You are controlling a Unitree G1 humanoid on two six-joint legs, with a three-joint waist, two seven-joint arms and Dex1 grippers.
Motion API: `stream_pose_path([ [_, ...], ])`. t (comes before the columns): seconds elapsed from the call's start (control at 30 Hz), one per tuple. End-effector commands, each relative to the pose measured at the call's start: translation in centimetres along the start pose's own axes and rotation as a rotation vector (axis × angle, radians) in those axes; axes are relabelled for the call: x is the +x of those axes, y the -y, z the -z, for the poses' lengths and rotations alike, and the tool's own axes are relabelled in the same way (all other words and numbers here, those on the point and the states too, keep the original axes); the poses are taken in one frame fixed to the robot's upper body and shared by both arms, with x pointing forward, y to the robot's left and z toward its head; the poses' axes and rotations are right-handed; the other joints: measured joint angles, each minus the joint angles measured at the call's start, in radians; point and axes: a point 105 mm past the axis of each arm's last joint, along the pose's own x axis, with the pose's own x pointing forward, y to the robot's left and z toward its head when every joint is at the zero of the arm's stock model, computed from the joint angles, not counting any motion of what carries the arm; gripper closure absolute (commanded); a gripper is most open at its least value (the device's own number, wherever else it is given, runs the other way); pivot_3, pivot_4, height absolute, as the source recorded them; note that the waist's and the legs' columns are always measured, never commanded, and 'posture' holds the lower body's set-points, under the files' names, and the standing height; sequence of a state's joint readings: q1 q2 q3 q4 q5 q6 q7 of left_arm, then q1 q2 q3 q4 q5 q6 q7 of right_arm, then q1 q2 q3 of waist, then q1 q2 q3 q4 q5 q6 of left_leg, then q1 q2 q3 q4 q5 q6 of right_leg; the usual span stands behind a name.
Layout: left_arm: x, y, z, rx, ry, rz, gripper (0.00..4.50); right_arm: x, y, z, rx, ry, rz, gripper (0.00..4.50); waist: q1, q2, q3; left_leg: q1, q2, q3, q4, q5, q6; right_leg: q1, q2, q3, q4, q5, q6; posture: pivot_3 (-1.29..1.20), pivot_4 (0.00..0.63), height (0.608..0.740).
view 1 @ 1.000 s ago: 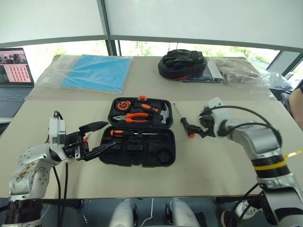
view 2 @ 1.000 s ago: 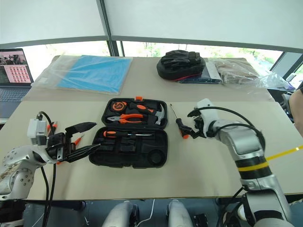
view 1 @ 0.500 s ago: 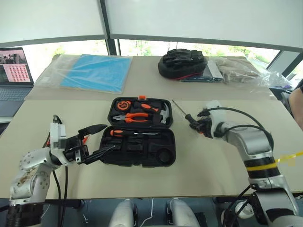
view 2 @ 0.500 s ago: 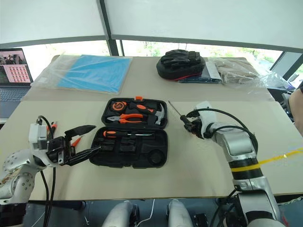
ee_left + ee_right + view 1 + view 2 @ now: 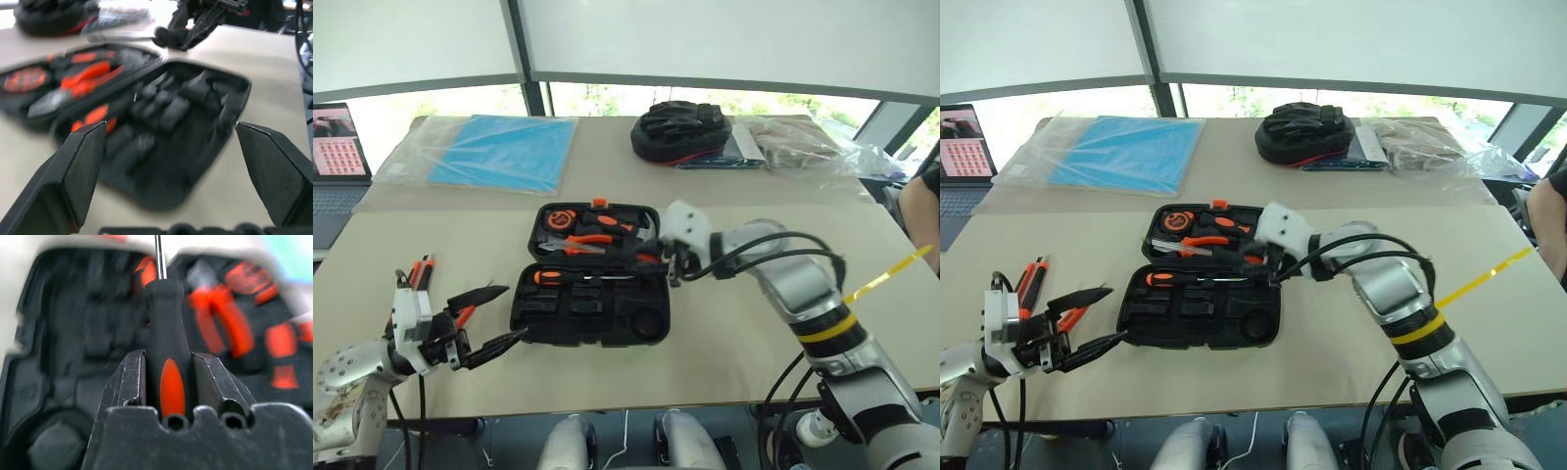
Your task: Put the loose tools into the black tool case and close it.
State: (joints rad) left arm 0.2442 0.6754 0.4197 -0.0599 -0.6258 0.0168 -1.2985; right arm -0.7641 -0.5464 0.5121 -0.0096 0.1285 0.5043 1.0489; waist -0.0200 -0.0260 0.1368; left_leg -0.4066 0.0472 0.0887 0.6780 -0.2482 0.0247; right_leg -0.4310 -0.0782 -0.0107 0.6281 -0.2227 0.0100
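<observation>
Orange and black tools (image 5: pixel 419 273) lie loose on the beige worktop (image 5: pixel 734 362) at the far left, just beyond the left gripper (image 5: pixel 494 315); they are too small to name one by one. That gripper hovers low above the worktop near its front edge, its two black fingers spread wide with nothing between them, pointing toward the left end of the case (image 5: pixel 592 313). Farther back on the left sit a laptop (image 5: pixel 335 147) and a blue sheet in a clear plastic bag (image 5: pixel 499 149). At the centre the black case lies open, both halves flat: the far half holds orange-handled pliers (image 5: pixel 587 239), a round tape measure (image 5: pixel 558 219) and a hammer (image 5: pixel 641 233), while the near half has one screwdriver (image 5: pixel 570 277) seated in a slot along its upper edge and dark moulded slots below it. Above the right part of the case, near the hinge, the right gripper (image 5: pixel 664 262) is clamped on the handle of a second screwdriver (image 5: pixel 165 357), black with an orange inset, its metal shaft sticking out beyond the fingertips over the case's interior. Behind, at the back of the worktop, rests a black bag with red trim (image 5: pixel 683 130), and to its right a crumpled clear bag (image 5: pixel 808 147).
</observation>
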Motion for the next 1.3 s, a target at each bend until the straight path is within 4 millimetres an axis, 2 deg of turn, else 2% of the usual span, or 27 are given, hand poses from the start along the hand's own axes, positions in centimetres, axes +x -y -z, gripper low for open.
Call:
stream_pose_path([
  [0.03,-0.6,-0.1,-0.7,0.049,0.015,-0.041,0.00,0.8,0.3,0.7,-0.066,-0.110,-0.015,3.46,0.008,0.000,0.000,0.000,0.000,0.000,0.000,0.000,0.000,0.000,-0.001,0.000,0.000,0.000,0.000,0.00,0.150,0.740],
  [0.1,-0.5,0.1,-0.7,0.047,0.018,-0.045,0.00,1.0,0.4,0.7,-0.058,-0.114,-0.020,3.46,0.010,0.000,0.000,0.000,0.000,0.000,0.000,0.000,0.000,-0.001,-0.001,0.000,0.001,0.000,0.000,0.00,0.150,0.740],
  [0.3,-0.4,0.0,-0.6,0.048,0.022,-0.059,0.00,1.6,-0.4,2.2,-0.034,-0.187,-0.057,3.46,0.007,-0.001,0.000,0.000,0.001,0.001,0.000,0.000,-0.001,-0.002,0.001,0.000,0.002,0.000,-0.002,0.00,0.150,0.740],
  [0.53,-0.3,-0.5,-0.9,0.061,0.022,-0.068,0.00,0.8,-0.8,3.8,0.021,-0.248,-0.084,3.46,0.010,-0.001,0.000,0.000,0.001,0.001,0.000,0.000,-0.001,-0.002,0.001,0.000,0.002,0.000,-0.002,0.00,0.150,0.740],
  [0.7,-0.1,-0.9,-0.9,0.065,0.023,-0.068,0.00,1.4,-1.0,3.3,0.064,-0.192,-0.100,3.46,0.009,-0.001,0.000,0.000,0.000,0.000,0.000,0.000,-0.001,-0.001,0.001,-0.001,0.002,0.001,-0.002,0.00,0.150,0.740],
  [0.77,-0.1,-1.0,-0.9,0.067,0.023,-0.068,0.00,1.3,-0.9,2.5,0.036,-0.160,-0.107,2.45,0.007,-0.001,0.000,0.001,0.001,0.000,0.000,0.000,-0.001,-0.001,0.001,-0.001,0.002,0.000,-0.002,0.00,0.150,0.740],
  [0.8,-0.1,-1.0,-0.8,0.068,0.023,-0.068,0.00,1.0,-0.9,1.7,0.012,-0.131,-0.122,2.33,0.007,-0.001,0.000,0.001,0.001,0.000,-0.001,0.000,-0.001,-0.001,0.001,-0.001,0.002,0.000,-0.002,0.00,0.150,0.740],
  [0.83,-0.1,-1.0,-0.8,0.068,0.022,-0.068,0.00,0.7,-0.9,1.2,0.003,-0.111,-0.136,1.98,0.007,-0.001,0.000,0.000,0.001,0.000,-0.001,0.000,-0.001,-0.001,0.001,-0.001,0.002,0.000,-0.002,0.00,0.150,0.740],
  [0.97,-0.1,-1.0,-0.6,0.065,0.018,-0.069,0.00,-1.5,-0.5,-0.6,-0.001,-0.063,-0.183,1.98,0.007,-0.001,0.000,-0.001,0.001,0.001,-0.001,0.000,-0.001,-0.003,0.001,-0.001,0.002,0.000,-0.002,0.00,0.150,0.740],
  [1.13,0.1,-1.2,-0.5,0.071,0.028,-0.077,0.00,-2.9,0.1,-2.3,-0.016,0.053,-0.197,1.98,0.007,-0.001,0.000,-0.001,0.001,0.001,-0.001,0.000,-0.001,-0.003,0.001,-0.001,0.002,0.000,-0.002,0.00,0.150,0.740],
  [1.23,0.3,-1.3,-0.4,0.073,0.033,-0.081,0.00,-2.2,0.7,-2.6,-0.006,0.137,-0.138,2.62,0.006,-0.001,0.000,0.000,0.001,0.001,-0.001,0.000,-0.001,-0.003,0.001,-0.001,0.002,0.001,-0.002,0.00,0.150,0.740],
  [1.3,0.4,-1.2,-0.3,0.071,0.032,-0.081,0.00,-1.0,0.7,-2.3,0.015,0.179,-0.112,3.32,0.006,-0.001,0.000,0.000,0.001,0.001,-0.001,0.000,-0.001,-0.003,0.002,-0.001,0.002,0.001,-0.002,0.00,0.150,0.740],
])
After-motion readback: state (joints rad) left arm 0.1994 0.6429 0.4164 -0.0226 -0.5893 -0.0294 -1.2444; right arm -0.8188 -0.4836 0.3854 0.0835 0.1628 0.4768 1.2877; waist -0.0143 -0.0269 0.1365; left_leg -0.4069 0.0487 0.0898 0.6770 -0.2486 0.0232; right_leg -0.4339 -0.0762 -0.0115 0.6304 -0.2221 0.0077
